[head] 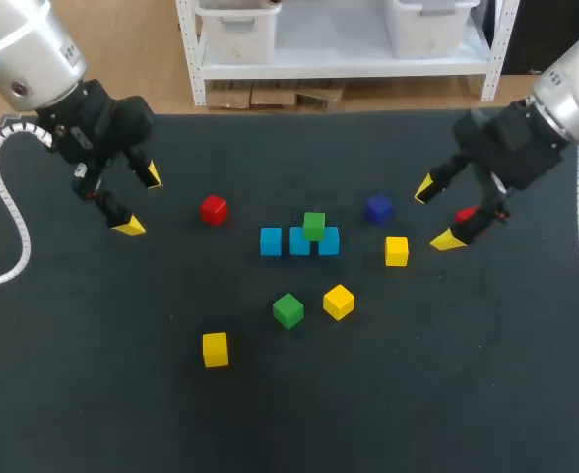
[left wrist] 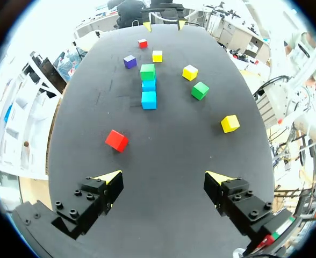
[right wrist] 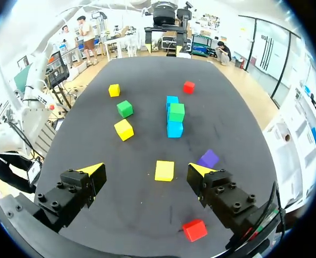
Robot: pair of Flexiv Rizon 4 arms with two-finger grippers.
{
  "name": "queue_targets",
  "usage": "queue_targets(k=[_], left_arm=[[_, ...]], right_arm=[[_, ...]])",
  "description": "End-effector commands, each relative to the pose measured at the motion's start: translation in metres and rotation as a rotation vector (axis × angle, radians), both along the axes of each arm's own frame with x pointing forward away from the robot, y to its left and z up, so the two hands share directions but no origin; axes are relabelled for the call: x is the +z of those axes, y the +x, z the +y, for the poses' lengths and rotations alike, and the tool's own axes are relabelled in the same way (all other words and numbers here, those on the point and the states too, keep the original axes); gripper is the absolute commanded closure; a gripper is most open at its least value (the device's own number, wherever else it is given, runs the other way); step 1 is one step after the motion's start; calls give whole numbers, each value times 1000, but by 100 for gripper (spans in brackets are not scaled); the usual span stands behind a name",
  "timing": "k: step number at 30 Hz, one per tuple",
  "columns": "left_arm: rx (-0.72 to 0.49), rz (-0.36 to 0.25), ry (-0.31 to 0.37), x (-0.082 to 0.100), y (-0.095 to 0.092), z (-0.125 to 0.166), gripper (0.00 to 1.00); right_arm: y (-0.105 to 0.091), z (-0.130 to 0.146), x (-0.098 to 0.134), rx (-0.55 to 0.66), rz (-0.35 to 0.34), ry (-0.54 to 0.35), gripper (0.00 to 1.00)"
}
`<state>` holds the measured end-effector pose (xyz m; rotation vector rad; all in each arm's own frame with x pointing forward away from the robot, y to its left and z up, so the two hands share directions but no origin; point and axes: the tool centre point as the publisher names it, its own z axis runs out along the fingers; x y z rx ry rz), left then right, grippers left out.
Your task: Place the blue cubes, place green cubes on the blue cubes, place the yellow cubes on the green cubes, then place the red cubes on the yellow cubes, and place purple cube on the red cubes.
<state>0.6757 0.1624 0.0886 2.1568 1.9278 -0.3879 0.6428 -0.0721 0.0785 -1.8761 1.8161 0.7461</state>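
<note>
Where the dark table [head: 93, 394] is seen from above, eleven cubes can be counted: three blue, two green, three yellow, two red and one purple.

The three blue cubes [head: 271, 241] are set in a row with small gaps near the middle of the table. One green cube [head: 314, 226] is stacked on that row, toward the end nearer the right arm. In the left wrist view only two of the blue cubes are seen, because the stacked cube hides the third. The other green cube [head: 289, 310] lies on the table apart from the row, just beside a yellow cube [head: 339, 302]. A second yellow cube [head: 396, 251] is found near the row's right-arm end, and a third yellow cube [head: 216, 349] lies well apart from the rest.

The purple cube [head: 379, 208] sits on the table close to the second yellow one. One red cube [head: 214, 209] is placed between the row and the left arm. The other red cube [right wrist: 194, 229] lies on the table just beside one finger of the right gripper [head: 436, 214].

Both the right gripper and the left gripper [head: 140, 201] are held above the table with fingers spread wide, and nothing is gripped by either.
</note>
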Motion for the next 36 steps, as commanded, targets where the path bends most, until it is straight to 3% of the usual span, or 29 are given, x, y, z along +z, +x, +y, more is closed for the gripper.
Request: queue_targets(k=[1, 7, 17, 23, 36], left_arm=[[-87, -45, 16, 1, -3, -19, 0], [-275, -130, -8, 11, -8, -40, 0], [-409, -116, -128, 19, -48, -89, 0], [-487, -92, -156, 8, -68, -119, 0], [-538, -65, -171, -26, -86, -161, 0]], right_arm=[[4, 0, -1, 6, 7, 4, 0], [4, 0, -1, 6, 7, 4, 0], [4, 0, -1, 6, 7, 4, 0], [4, 0, -1, 6, 7, 4, 0], [4, 0, -1, 6, 7, 4, 0]])
